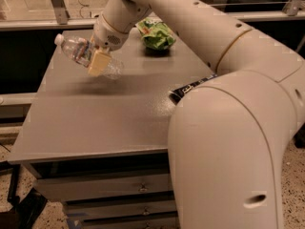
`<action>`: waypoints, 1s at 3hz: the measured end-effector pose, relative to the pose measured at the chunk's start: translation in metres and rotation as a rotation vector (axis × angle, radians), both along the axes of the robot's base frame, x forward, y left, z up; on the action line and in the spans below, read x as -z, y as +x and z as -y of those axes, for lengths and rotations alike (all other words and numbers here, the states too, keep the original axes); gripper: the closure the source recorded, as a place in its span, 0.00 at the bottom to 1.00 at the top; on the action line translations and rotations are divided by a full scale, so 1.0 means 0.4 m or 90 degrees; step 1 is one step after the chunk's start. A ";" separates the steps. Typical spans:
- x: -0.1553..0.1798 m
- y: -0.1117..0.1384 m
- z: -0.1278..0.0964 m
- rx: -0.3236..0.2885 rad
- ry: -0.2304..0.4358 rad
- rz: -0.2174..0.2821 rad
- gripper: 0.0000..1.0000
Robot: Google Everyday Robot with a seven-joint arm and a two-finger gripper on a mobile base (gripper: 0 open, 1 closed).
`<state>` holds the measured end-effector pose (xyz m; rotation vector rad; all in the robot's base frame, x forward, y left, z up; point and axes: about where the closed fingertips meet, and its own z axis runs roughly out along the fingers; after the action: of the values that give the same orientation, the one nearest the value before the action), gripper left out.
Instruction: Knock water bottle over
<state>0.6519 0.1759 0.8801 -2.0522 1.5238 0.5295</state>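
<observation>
The water bottle (80,51) is a small clear ribbed bottle with a white cap and a coloured label band. It is tilted steeply, cap pointing up-left, above the far left part of the grey table (95,113). My gripper (96,61) is shut on the bottle's middle, with a tan finger pad (98,63) across its near side. The bottle's base end hangs near the tabletop; I cannot tell whether it touches. My white arm (224,128) fills the right of the view.
A green chip bag (156,34) lies at the table's far edge. A dark snack bag (190,86) lies mid-right, mostly hidden by my arm. Drawers (105,190) sit under the tabletop. A metal rail and dark gap lie behind the table.
</observation>
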 end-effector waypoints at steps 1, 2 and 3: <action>0.066 -0.141 0.059 -0.074 -0.126 -0.069 1.00; 0.063 -0.148 0.063 -0.078 -0.132 -0.073 1.00; 0.072 -0.182 0.085 -0.091 -0.160 -0.091 0.83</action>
<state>0.5791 0.1418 0.8513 -2.3740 1.6019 0.5751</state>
